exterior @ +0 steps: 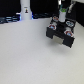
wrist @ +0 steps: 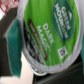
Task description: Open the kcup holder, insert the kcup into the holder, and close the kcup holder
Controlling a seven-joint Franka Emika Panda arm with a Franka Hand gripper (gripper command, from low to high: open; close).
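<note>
Resting on a pale tabletop [exterior: 25, 55], the kcup holder [exterior: 62, 35] backs a dark room.

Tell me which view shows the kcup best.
The wrist view. The kcup fills that picture, its green lid close enough to read the words Dark Magic. In the exterior view it is only a small green-and-white speck at the tool, above the holder, with no detail visible.
</note>
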